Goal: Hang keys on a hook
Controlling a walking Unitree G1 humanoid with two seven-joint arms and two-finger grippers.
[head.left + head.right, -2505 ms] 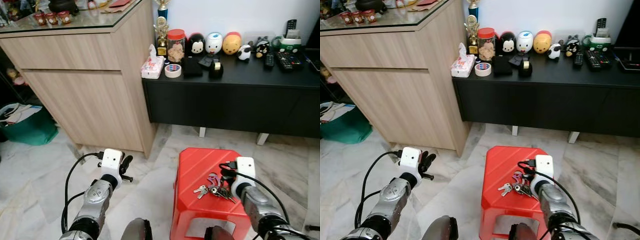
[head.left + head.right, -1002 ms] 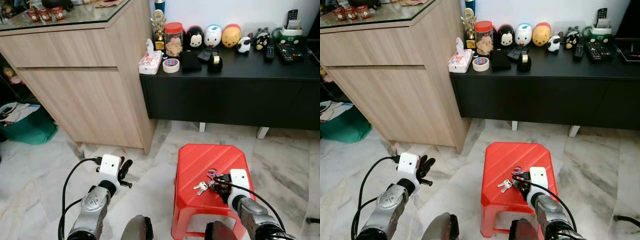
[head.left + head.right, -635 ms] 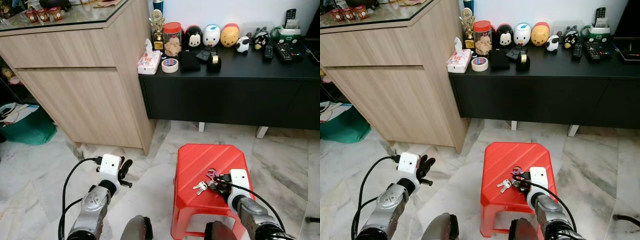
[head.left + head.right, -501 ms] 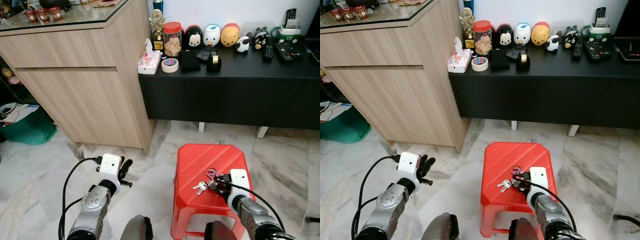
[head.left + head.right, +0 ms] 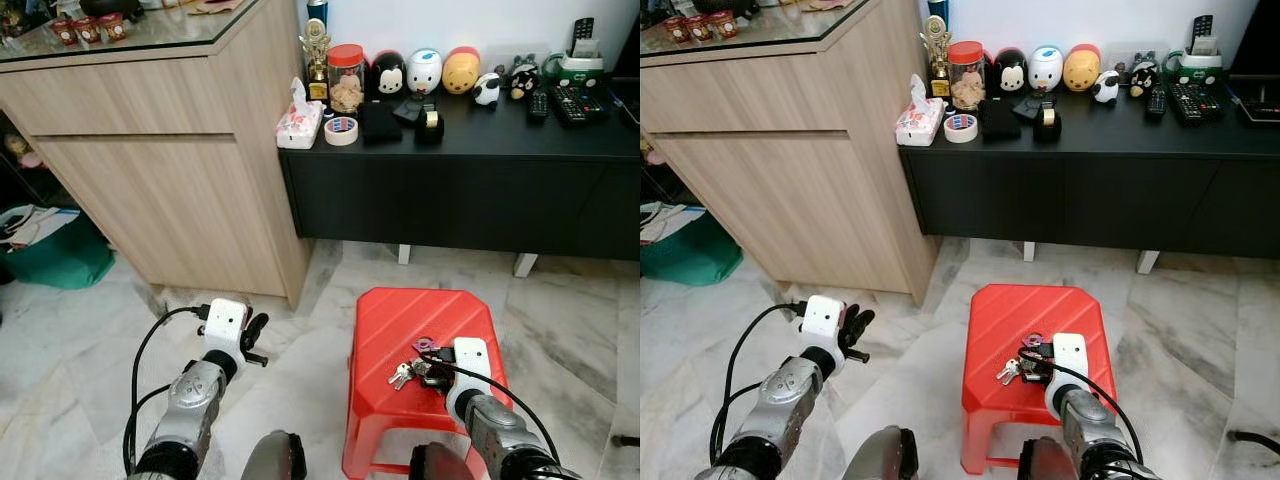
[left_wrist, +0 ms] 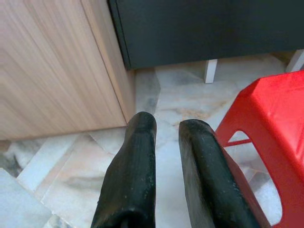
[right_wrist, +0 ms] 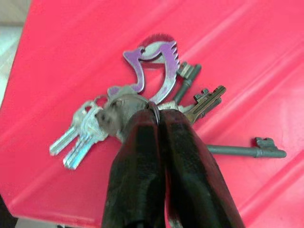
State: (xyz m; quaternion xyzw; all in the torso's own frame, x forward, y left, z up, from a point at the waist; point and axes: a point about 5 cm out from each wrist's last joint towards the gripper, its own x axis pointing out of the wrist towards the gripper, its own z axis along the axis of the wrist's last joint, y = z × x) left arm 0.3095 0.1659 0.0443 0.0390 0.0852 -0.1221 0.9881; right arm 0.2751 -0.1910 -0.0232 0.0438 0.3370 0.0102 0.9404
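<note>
A bunch of keys (image 7: 142, 95) with a purple charm lies on top of a red plastic stool (image 5: 420, 310). Two silver keys (image 5: 400, 375) fan out toward the stool's left edge, and long dark keys point the other way. My right gripper (image 7: 159, 116) is down on the stool top, its fingers pressed together at the key ring in the middle of the bunch. In the left eye view this right gripper (image 5: 432, 368) sits just right of the keys. My left gripper (image 6: 166, 126) hovers low over the marble floor, left of the stool, with a narrow gap between its fingers and nothing in it.
A low black cabinet (image 5: 460, 190) behind the stool carries toy figures, a tape roll (image 5: 341, 131), a jar and remotes. A tall wooden cabinet (image 5: 170, 180) stands at the left, a green bag (image 5: 60, 255) beside it. Marble floor (image 5: 300, 330) separates my two arms.
The right gripper has slid a little left onto the bunch and closed at the ring. The left arm has barely moved. Earlier the camera also moved a little.
</note>
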